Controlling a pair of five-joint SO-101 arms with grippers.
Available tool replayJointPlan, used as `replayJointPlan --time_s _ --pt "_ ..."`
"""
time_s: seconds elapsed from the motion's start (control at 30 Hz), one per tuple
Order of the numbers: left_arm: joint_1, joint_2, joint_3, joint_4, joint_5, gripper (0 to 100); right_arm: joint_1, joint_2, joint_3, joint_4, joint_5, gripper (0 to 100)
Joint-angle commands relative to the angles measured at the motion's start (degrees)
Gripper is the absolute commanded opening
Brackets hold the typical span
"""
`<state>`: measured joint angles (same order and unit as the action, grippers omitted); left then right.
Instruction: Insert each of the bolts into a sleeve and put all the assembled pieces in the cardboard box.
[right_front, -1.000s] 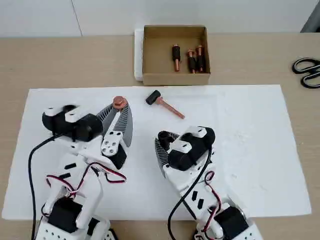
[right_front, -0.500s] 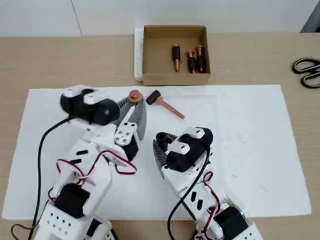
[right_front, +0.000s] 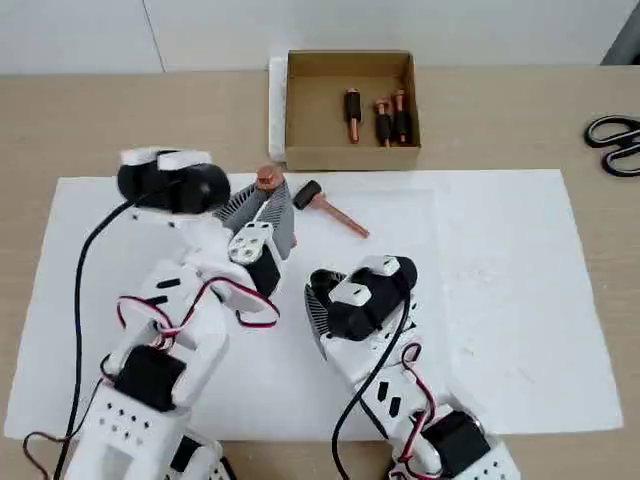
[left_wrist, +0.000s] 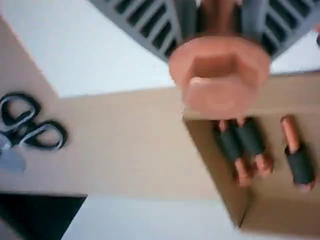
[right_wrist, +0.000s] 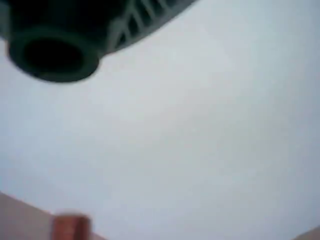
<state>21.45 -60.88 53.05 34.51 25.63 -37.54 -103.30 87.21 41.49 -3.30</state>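
Left claw (right_front: 264, 193) around bolt (right_front: 267, 179), near box (right_front: 350, 158)

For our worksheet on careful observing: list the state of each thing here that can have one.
Left gripper: shut on bolt, head up.
Right gripper: shut on sleeve.
Cardboard box: open, three assembled pieces inside.
Loose bolt and sleeve: lying on paper, outside box.
Scissors: lying on table.

Your cardboard box (right_front: 300, 110) holds three sleeved bolts (right_front: 383, 117); a loose bolt and sleeve lie before it, bare bolt (right_front: 267, 180) upright alongside, black sleeve (right_wrist: 52, 55) farther in front.
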Motion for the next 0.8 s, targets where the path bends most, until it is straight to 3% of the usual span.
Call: replayJointPlan --time_s 0.0,0.13,0.77 --pt "1.9 4.7 -5.4 1.6 0.3 1 -0.3 -0.7 -0.4 -1.8 -0.1 0.4" --pt "4.5 8.0 -9.3 5.5 0.3 1 -0.2 -0.7 -0.4 -1.8 -0.1 0.4" --pt "7.4 3.2 -7.8 8.3 0.1 1 0.0 -0.7 -0.4 -1.8 -0.1 0.4"
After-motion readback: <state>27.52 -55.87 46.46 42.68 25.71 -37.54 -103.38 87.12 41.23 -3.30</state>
